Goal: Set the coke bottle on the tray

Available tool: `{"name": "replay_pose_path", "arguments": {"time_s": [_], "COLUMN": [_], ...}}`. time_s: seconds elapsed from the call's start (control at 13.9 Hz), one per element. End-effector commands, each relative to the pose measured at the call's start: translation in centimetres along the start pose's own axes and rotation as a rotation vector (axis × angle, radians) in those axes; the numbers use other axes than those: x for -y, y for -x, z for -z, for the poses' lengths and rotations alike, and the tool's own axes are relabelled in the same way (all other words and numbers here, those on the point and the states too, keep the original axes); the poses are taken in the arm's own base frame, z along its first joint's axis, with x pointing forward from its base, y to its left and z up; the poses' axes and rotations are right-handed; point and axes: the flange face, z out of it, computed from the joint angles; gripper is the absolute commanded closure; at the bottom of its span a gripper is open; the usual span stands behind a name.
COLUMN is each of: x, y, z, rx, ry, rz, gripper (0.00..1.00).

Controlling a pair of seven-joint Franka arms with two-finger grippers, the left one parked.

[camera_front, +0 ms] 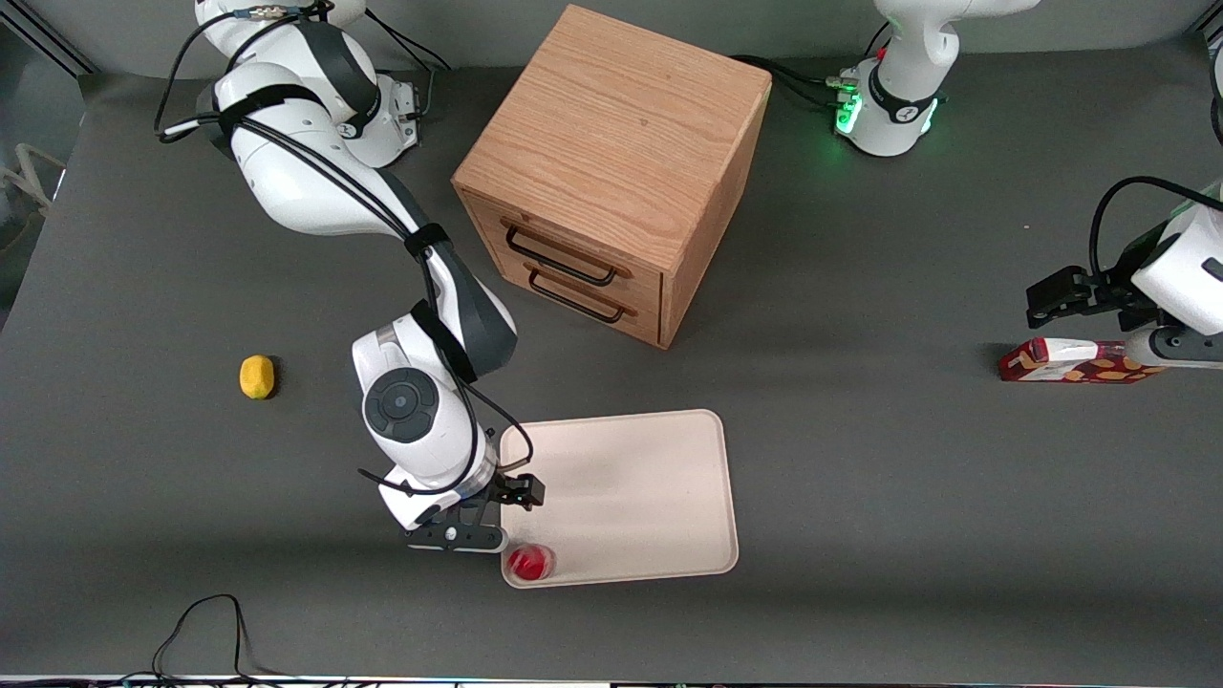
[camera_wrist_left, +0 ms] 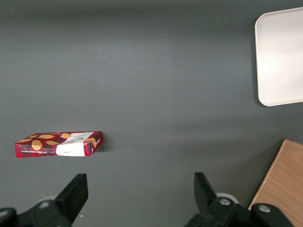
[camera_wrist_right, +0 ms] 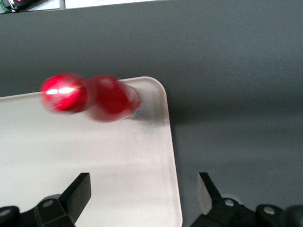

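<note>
On the dark table (camera_front: 860, 478), from the working arm's end toward the parked arm's: a small yellow fruit, apparently a lemon (camera_front: 256, 376), lies alone; next comes the right arm's gripper (camera_front: 478, 524), poised over the tray's (camera_front: 669, 497) edge at the working arm's end; then the coke bottle (camera_front: 529, 563), standing in the tray corner nearest the front camera.

The wrist camera shows the fingers (camera_wrist_right: 75, 194) spread wide with nothing between them, the bottle (camera_wrist_right: 102, 98) clear of them and blurred — possibly rocking or in motion, though that cannot be told for certain. The cream-white tray (camera_wrist_right: 94, 165) sits under it, the bottle close to the rim at the rounded corner.

Farther from the camera stands a wooden drawer cabinet (camera_front: 611, 162) with two black handles; at the parked arm's end lies a flat red carton (camera_front: 1075, 361) with orange patterns, well apart from everything else.

Judged from this, the bottle appears already set down on the tray, and the task looks close to complete. The bottle looks light, rigid and smooth-sided — tall for its narrow base, so likely to tip if nudged. If it must be taken up again, the sensible hold is across the body at the label, below the cap, where the sides run parallel.
</note>
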Motion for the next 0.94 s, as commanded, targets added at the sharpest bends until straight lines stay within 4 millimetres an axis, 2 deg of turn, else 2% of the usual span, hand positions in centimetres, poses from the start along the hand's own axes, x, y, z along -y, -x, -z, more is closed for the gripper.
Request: {"name": "replay_pose_path", "arguments": {"time_s": [0.0,0.22,0.43,0.65,0.86], "x": [-1.4,-4.7,-9.1,-14.9,-22.4], "y": [-0.4,-1.2,-0.4,3.5,7.7], "z": [3.5,7.1,11.5,15.2,18.9], "rx": [0.012,0.065,0.185,0.232,0.268], "ry": [0.044,0.057,0.047,0.059,0.035], "rz": [-0.034,-0.071,-0.053,-0.040,0.028], "gripper": [0.00,0.00,0.00,0.00,0.00]}}
